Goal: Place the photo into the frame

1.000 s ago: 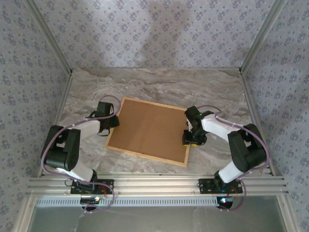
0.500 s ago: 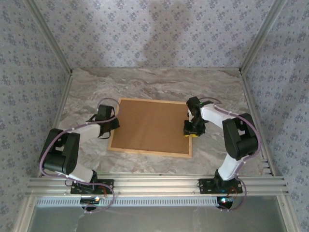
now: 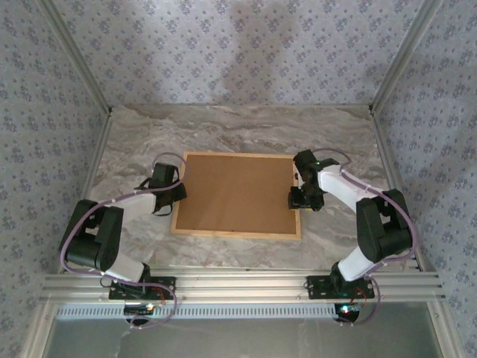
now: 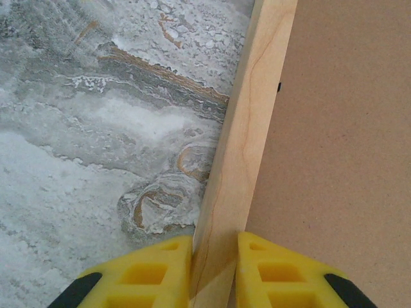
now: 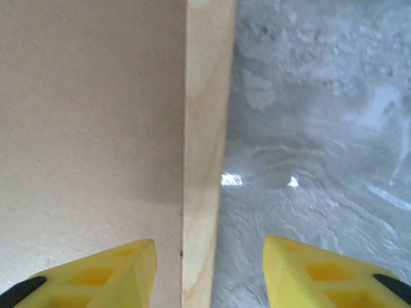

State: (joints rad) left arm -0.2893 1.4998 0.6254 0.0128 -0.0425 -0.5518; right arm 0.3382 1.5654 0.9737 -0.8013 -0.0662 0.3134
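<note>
The tan wood frame [image 3: 237,233] lies flat mid-table, back side up, with the plain brown backing board [image 3: 235,190] set in it. The photo is hidden. My left gripper [image 3: 179,195] is shut on the frame's left rail [image 4: 241,141], its yellow fingers [image 4: 151,269] pressed to both sides of the wood. My right gripper [image 3: 297,200] stands open over the right rail [image 5: 204,160]; its fingers [image 5: 109,273] straddle the rail with a wide gap on the table side.
Grey marbled tabletop [image 3: 223,130] surrounds the frame. Patterned walls and metal posts [image 3: 387,82] close in the left, back and right. An aluminium rail [image 3: 238,283] runs along the near edge by the arm bases.
The frame has turned from skewed to square with the table edge. The right gripper's fingers have spread off the right rail, and its arm shifted slightly right. The left gripper kept its hold.
</note>
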